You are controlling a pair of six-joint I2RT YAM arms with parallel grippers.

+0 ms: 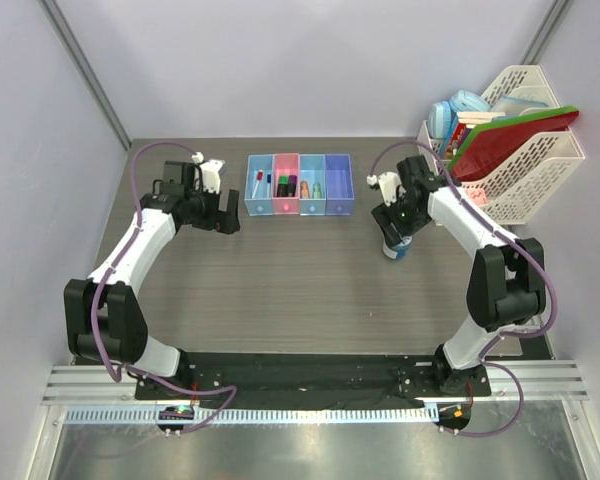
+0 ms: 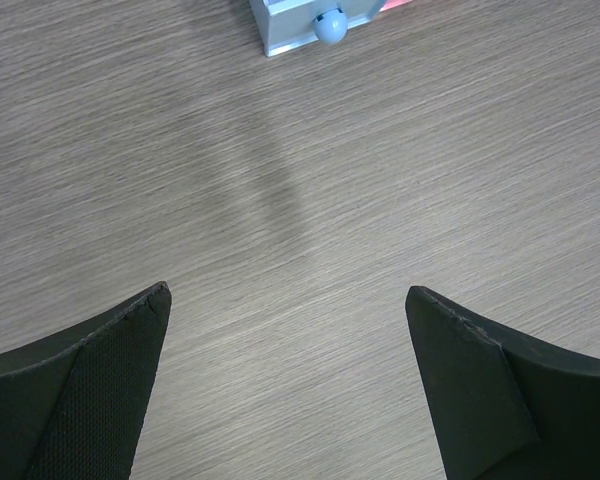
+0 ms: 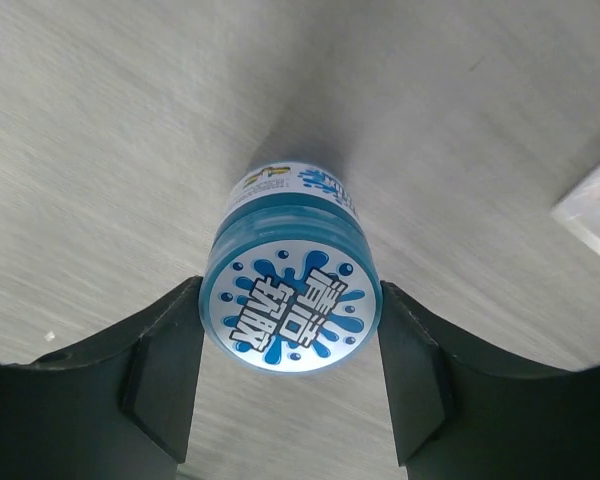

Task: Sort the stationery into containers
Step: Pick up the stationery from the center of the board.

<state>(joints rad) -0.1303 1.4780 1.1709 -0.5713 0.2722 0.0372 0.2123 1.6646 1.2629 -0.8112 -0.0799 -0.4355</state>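
Right wrist: round blue roll (image 3: pixel 290 312) in right gripper (image 3: pixel 290 293) (Chinese-lettered splash label)

1. A round blue plastic roll (image 3: pixel 290 300) with a silver top printed in blue splashes is held above the grey wood-grain worktop (image 3: pixel 100 150).
2. The black jaws of the right gripper (image 3: pixel 290 289) touch its left and right sides.
3. A pale corner piece (image 3: pixel 592 205) shows at the right edge; what it belongs to cannot be told.
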